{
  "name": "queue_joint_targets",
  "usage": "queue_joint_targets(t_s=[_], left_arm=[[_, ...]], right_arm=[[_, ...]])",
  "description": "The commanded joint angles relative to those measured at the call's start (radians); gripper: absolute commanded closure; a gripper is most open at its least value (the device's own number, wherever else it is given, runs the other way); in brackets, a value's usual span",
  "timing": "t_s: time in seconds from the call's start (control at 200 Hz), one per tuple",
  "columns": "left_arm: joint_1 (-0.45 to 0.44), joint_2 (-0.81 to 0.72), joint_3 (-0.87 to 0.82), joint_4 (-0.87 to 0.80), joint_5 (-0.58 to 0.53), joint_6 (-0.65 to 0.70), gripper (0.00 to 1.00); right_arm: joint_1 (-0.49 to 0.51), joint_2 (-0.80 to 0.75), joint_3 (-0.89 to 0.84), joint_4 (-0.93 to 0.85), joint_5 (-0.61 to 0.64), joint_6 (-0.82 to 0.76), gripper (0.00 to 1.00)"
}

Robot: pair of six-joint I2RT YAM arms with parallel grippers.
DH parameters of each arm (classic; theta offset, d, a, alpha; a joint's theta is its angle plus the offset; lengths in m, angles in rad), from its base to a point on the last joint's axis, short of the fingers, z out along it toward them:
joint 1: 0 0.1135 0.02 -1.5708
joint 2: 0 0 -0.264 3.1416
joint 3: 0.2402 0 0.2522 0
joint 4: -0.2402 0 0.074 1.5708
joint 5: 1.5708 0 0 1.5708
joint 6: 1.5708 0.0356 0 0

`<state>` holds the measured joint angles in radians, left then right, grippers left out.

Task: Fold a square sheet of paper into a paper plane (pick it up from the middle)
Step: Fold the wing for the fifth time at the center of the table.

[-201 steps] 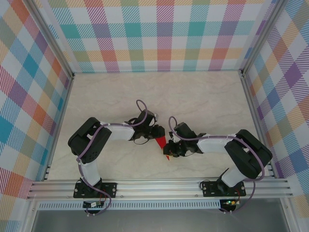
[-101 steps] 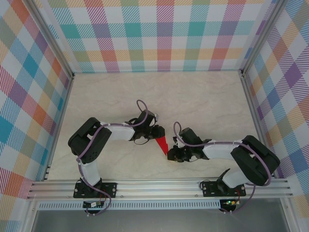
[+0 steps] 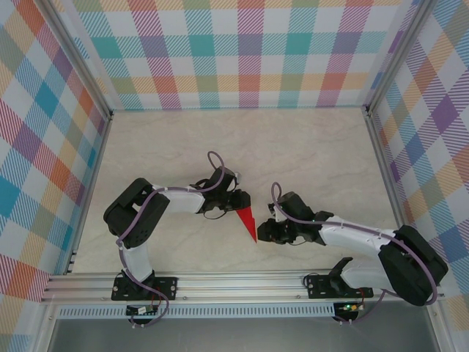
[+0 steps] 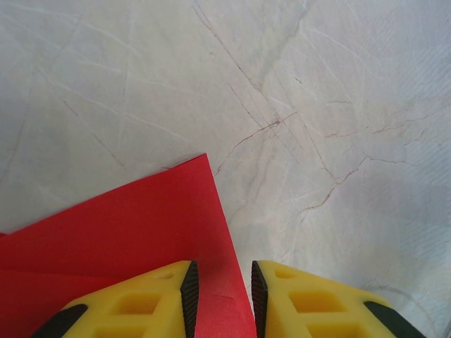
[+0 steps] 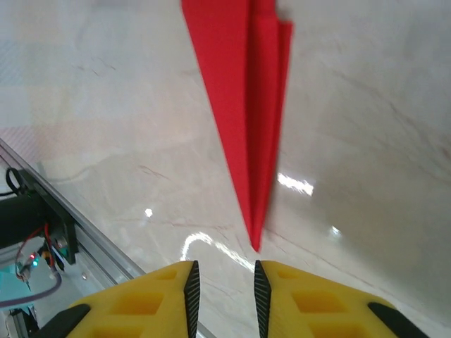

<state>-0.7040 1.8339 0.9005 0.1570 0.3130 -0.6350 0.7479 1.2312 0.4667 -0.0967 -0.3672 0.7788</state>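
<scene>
The square sheet of paper is folded into a slim bright red paper plane (image 3: 247, 220) that lies on the marble table between my two grippers, its point toward the near right. My left gripper (image 3: 236, 200) is at its wide end. In the left wrist view the red paper (image 4: 141, 225) runs in between the parted jaws of the left gripper (image 4: 224, 274), and it spreads out beneath and beyond the left finger. My right gripper (image 3: 266, 232) stands open just beyond the point. In the right wrist view the plane (image 5: 243, 105) ends a little ahead of the right gripper (image 5: 223, 271).
The aluminium rail (image 3: 242, 282) runs along the near table edge, also seen with wiring at the lower left of the right wrist view (image 5: 42, 239). Plaid walls (image 3: 44, 147) enclose the left, back and right sides.
My right gripper has let go of the plane's point, opened and drawn back to the right. The plane now lies stretched out straight. The left arm has not moved.
</scene>
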Motion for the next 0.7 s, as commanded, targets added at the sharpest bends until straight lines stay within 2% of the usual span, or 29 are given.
queue_joint_targets(t_s=[0.0,0.155,0.32,0.465,0.695], left_arm=[[-0.003,0.037,0.003,-0.057,-0.035,0.025,0.71],[-0.003,0.039,0.008,-0.062,-0.035,0.027,0.71],[-0.003,0.040,0.012,-0.060,-0.030,0.020,0.71],[-0.003,0.037,0.011,-0.060,-0.031,0.021,0.70],[-0.003,-0.018,0.031,-0.083,-0.034,0.053,0.67]], right_arm=[[0.004,0.059,0.082,0.054,0.027,0.017,0.74],[0.003,0.190,0.140,0.131,0.025,0.044,0.81],[0.002,0.296,0.168,0.223,-0.020,0.075,0.83],[0.002,0.362,0.163,0.199,0.007,0.066,0.84],[0.001,0.411,0.064,0.179,0.053,0.072,0.85]])
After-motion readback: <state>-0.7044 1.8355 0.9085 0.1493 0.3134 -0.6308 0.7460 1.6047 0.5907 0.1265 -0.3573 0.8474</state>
